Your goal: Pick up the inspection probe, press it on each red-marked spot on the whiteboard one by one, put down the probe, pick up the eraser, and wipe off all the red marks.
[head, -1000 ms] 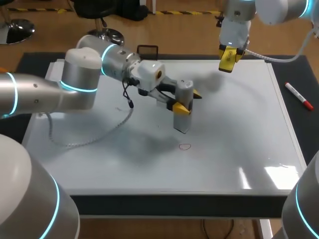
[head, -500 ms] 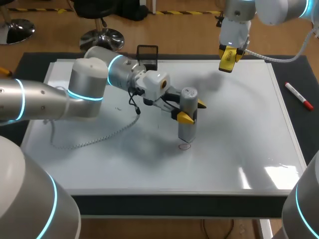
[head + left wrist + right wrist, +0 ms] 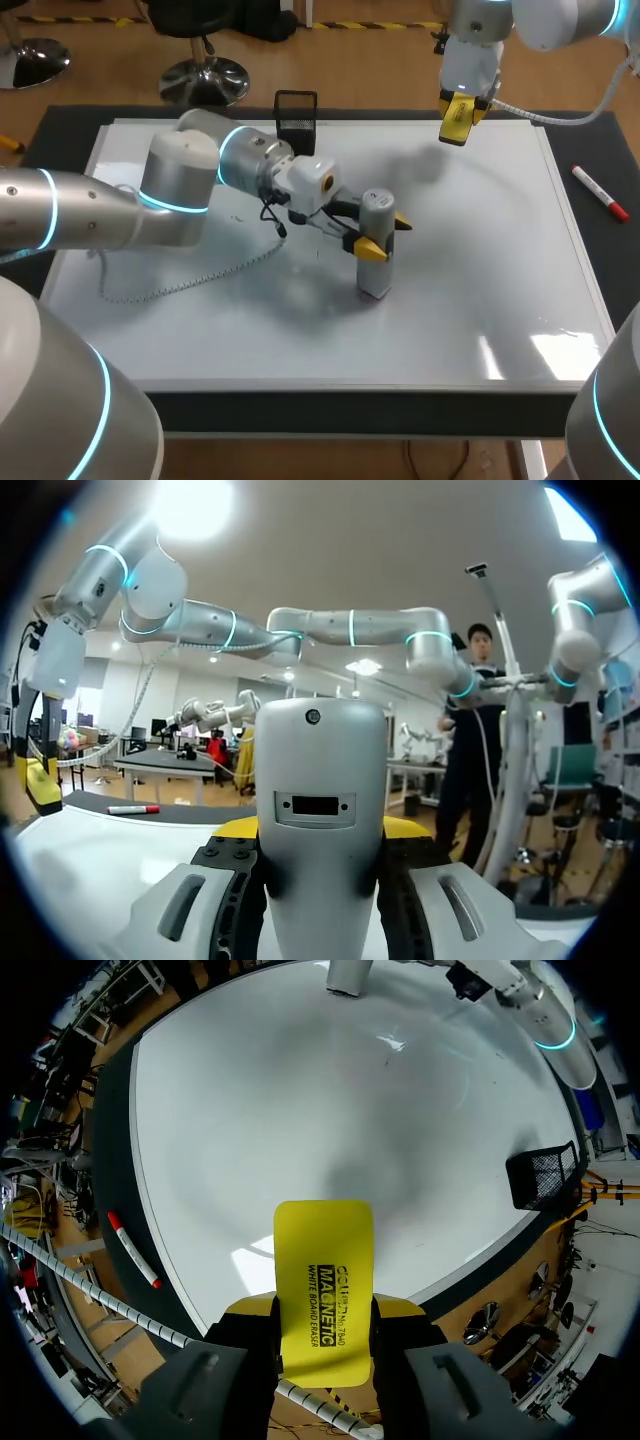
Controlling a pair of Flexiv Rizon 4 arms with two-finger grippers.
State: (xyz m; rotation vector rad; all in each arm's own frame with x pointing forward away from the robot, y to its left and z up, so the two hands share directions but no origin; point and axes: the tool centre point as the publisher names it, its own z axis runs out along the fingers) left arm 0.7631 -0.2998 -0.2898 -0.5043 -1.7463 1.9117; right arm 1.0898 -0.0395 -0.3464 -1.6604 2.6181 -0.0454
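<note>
Probe [image 3: 375, 245]: grey, upright, near the middle of the whiteboard [image 3: 490, 260], lower end on the board's surface. It is well apart from all four board edges. The left jaws grip it, a yellow tip pressed to each side of its upper body (the left wrist view shows the probe [image 3: 320, 810] filling the space between them).
Left arm [image 3: 180, 185]: comes in low over the board's left half.
Eraser [image 3: 458, 118]: yellow, flat, clamped between the right jaws. It hangs above the whiteboard's far edge toward the right corner, well apart from the probe.
Right arm [image 3: 480, 40]: comes in over the far right corner.
Cable [image 3: 190, 275]: slack loop lying on the board's left part, near the left arm.
Marker [image 3: 600, 192]: red-capped, on the dark table [image 3: 605, 140] just beyond the board's right edge.
Basket [image 3: 296, 108]: black mesh, at the board's far edge, just behind the left arm.
</note>
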